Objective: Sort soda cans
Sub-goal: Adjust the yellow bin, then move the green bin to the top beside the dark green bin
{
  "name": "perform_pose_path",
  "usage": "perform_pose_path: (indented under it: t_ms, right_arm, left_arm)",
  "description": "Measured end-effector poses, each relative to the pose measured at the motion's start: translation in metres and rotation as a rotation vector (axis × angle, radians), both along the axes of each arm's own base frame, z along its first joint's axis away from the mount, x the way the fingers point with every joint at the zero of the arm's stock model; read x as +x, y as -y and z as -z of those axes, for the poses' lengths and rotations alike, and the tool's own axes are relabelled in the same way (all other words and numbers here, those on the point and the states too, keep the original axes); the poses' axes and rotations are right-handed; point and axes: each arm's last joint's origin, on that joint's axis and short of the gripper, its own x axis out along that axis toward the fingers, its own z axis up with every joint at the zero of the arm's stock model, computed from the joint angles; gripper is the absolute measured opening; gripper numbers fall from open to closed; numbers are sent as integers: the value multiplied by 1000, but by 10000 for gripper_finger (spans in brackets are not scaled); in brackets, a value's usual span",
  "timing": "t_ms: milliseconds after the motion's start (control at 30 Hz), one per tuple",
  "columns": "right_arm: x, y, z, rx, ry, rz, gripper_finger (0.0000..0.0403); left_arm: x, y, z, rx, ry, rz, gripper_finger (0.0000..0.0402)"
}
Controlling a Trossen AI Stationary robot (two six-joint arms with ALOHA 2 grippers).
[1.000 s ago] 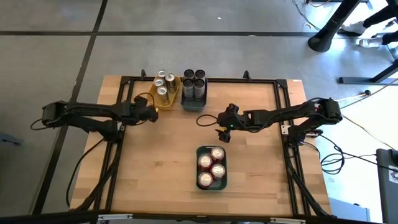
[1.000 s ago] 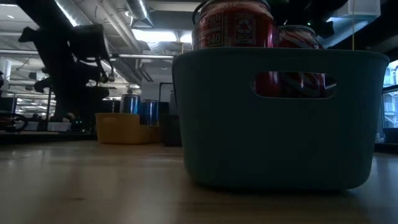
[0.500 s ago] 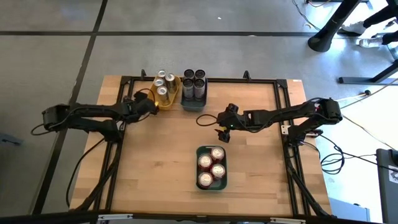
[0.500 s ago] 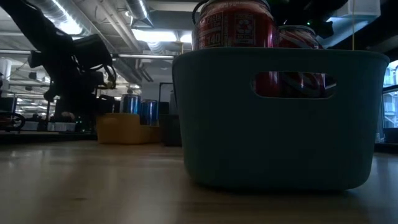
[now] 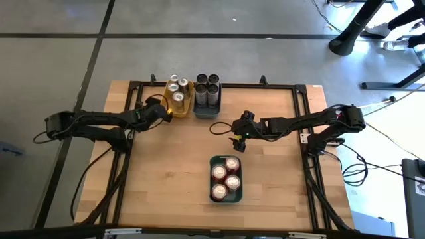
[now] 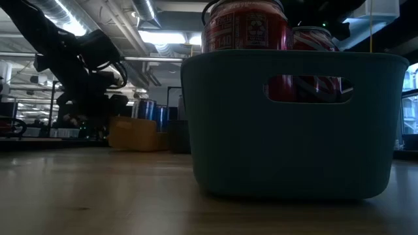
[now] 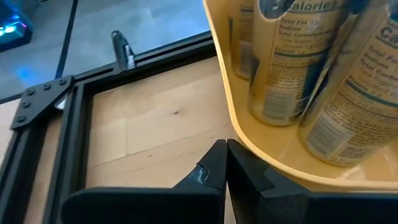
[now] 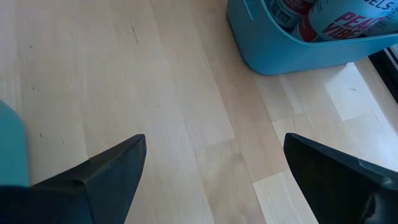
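Several gold cans (image 5: 177,88) stand in a yellow tray (image 5: 186,105) at the table's far side. Beside it, dark cans (image 5: 206,84) stand in a dark teal tray (image 5: 206,109). Red cans (image 5: 226,178) stand in a teal tray (image 5: 226,198) near the front; they fill the low view (image 6: 247,29). My left gripper (image 5: 166,113) is shut at the yellow tray's near left corner, seen close in the left wrist view (image 7: 224,150). My right gripper (image 5: 237,141) hangs open and empty over the table's middle (image 8: 214,140). My left gripper touches the yellow tray's outer wall (image 7: 252,149) near its near left corner with its shut fingertips (image 7: 214,158). The fingers come slanting down from the table's left. The tray stands on the table with its cans upright.
A black metal frame (image 5: 265,85) runs along the table's edges; one of its corners shows in the left wrist view (image 7: 50,99). Bare wood (image 5: 172,166) lies between the far trays and the front tray.
My left gripper has gone toward the far edge and then right, up to the yellow tray. The yellow tray with its cans has slid a little toward the table's right. My right arm has kept still.
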Motion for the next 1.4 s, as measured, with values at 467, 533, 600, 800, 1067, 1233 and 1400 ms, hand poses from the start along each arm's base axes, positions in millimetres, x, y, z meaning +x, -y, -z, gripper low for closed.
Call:
perform_pose_path:
  t_ms: [467, 533, 600, 800, 1067, 1233, 1400]
  right_arm:
    - [0, 0, 0, -1, 5, 0, 381]
    - [0, 0, 0, -1, 5, 0, 381]
    - [0, 0, 0, -1, 5, 0, 381]
    - [0, 0, 0, -1, 5, 0, 381]
    - [0, 0, 0, -6, -7, -7, 381]
    - [-13, -10, -22, -26, -22, -30, 381]
    - [-35, -24, -41, 63, -21, -33, 381]
  left_arm:
    - [7, -2, 17, -75, -33, 18, 1]
    - [10, -3, 19, -81, -14, 18, 1]
    - [14, -4, 22, -96, 10, 38, 1]
    - [20, -6, 27, -101, 25, 58, 1]
    - [21, -6, 27, -91, -27, 99, 1]
    - [18, 0, 22, -95, -45, 133, 1]
    - [13, 11, 15, -117, -51, 159, 1]
